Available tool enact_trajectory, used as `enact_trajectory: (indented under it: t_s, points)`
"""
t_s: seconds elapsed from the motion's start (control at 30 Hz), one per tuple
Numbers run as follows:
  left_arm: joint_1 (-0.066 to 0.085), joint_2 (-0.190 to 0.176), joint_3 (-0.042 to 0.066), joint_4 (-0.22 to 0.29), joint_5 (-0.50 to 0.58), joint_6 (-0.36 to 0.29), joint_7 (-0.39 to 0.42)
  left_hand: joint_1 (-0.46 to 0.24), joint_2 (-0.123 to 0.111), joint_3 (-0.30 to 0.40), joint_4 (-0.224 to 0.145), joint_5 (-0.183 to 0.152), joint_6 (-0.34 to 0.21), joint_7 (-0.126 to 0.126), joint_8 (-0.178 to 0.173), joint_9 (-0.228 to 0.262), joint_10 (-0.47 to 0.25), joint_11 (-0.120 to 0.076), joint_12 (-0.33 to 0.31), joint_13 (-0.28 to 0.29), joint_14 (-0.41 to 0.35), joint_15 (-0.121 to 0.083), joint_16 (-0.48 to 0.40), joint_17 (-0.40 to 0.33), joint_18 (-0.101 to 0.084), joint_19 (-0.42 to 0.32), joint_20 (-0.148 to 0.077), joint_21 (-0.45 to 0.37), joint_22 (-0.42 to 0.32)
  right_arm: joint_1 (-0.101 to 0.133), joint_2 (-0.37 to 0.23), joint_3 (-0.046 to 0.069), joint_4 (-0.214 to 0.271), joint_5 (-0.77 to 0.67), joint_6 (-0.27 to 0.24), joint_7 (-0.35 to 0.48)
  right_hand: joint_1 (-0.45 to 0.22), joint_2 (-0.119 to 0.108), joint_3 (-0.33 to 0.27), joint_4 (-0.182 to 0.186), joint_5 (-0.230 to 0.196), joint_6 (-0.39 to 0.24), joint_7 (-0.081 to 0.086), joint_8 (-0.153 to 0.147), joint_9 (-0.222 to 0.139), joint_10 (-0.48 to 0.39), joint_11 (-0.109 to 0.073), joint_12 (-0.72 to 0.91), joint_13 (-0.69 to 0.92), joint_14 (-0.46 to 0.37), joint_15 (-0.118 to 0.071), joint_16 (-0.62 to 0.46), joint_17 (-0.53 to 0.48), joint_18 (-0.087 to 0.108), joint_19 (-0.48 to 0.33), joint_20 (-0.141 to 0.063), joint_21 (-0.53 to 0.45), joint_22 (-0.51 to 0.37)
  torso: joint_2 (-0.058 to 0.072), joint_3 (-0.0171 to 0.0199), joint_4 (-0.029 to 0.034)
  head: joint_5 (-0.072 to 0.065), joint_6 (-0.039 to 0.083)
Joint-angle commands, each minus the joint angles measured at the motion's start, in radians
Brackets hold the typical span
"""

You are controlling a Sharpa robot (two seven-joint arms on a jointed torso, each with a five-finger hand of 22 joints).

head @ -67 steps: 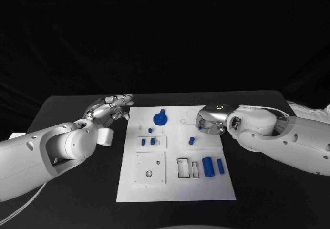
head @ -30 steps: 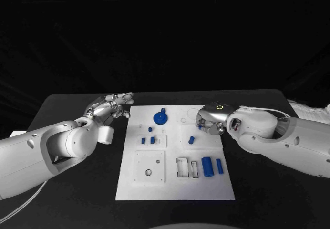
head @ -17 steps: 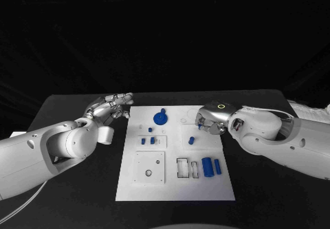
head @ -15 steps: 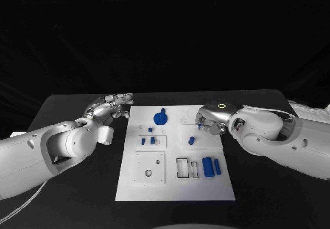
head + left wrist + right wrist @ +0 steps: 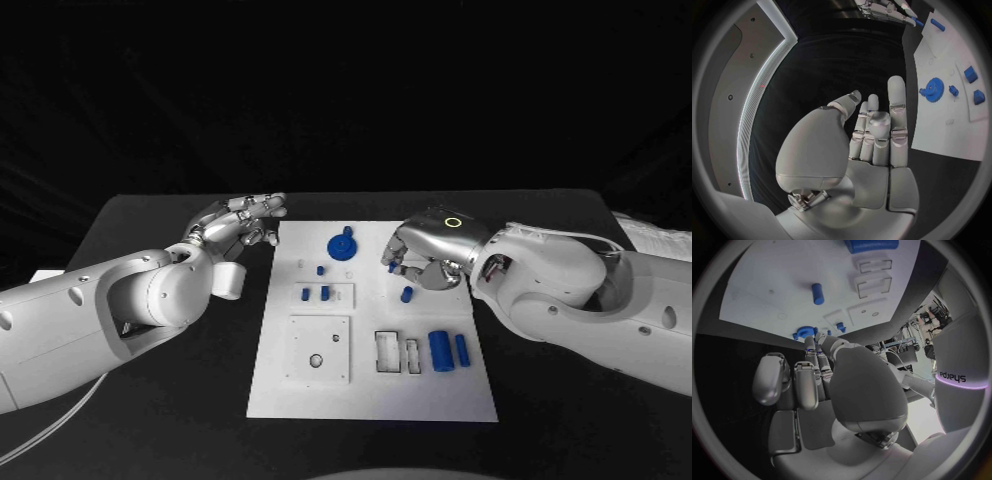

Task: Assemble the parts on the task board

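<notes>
My right hand (image 5: 430,252) hovers mid-frame over the task board (image 5: 372,395), fingers pinching a small blue part (image 5: 391,266). It looks light, rigid and slick; I'd grip its sides. My left hand (image 5: 238,222), upper left, is spread, holding nothing.

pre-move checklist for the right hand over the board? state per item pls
1. Right hand holds a part: ok, a small blue part sits at its fingertips.
2. Firmness of that pinch: cannot tell.
3. Left hand off the task board: ok, open beside its far left corner.
4. Blue gear seated on the board: ok.
5. Blue peg near the right hand, collision risk: ok, the hand is well above it.
6. Target hole for the held part: cannot tell.
</notes>
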Motion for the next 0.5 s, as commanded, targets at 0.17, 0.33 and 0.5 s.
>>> enact_trajectory:
  t_s: [0.17, 0.33, 0.5]
  points:
    - [0.0, 0.006, 0.001, 0.001, 0.0, 0.01, 0.008, 0.007, -0.001, -0.002, -0.004, 0.005, -0.01, 0.001, 0.005, -0.001, -0.007, -0.001, 0.005, 0.002, -0.006, 0.004, -0.005, -0.002, 0.009, -0.006, 0.004, -0.007, -0.001, -0.024, 0.063, 0.001, 0.019, 0.014, -0.018, 0.017, -0.009, -0.002, 0.008, -0.002, 0.009, 0.007, 0.002, 0.002, 0.001, 0.006, 0.002, -0.002, 0.0, 0.064, -0.004, 0.005, 0.043, 0.01, 0.003, -0.003, 0.001, -0.003, 0.0, -0.0011, -0.0017, 0.046, -0.011]
    - [0.0, 0.008, 0.001, 0.002, 0.0, 0.011, 0.008, 0.007, -0.001, -0.002, -0.004, 0.005, -0.01, 0.001, 0.005, -0.001, -0.007, -0.001, 0.005, 0.002, -0.006, 0.004, -0.005, -0.002, 0.009, -0.006, 0.004, -0.007, -0.001, -0.071, 0.116, 0.0, -0.008, 0.015, -0.013, 0.034, -0.011, -0.002, 0.011, -0.005, 0.013, 0.006, 0.003, 0.001, 0.001, 0.005, 0.003, -0.003, -0.002, 0.063, -0.004, 0.004, 0.042, 0.011, 0.003, -0.003, 0.0, -0.005, 0.001, -0.001, -0.0016, 0.077, -0.022]
    - [0.0, 0.012, 0.001, 0.005, 0.0, 0.013, 0.007, 0.007, -0.001, -0.002, -0.004, 0.005, -0.01, 0.001, 0.005, -0.001, -0.007, -0.001, 0.005, 0.002, -0.006, 0.004, -0.005, -0.002, 0.009, -0.006, 0.004, -0.007, -0.001, -0.125, 0.168, -0.001, -0.044, 0.015, -0.004, 0.055, -0.013, -0.003, 0.012, -0.007, 0.015, 0.004, 0.005, 0.0, 0.001, 0.004, 0.004, -0.004, -0.004, 0.063, -0.004, 0.003, 0.041, 0.011, 0.002, -0.004, -0.001, -0.008, 0.001, -0.0018, 0.001, 0.098, -0.033]
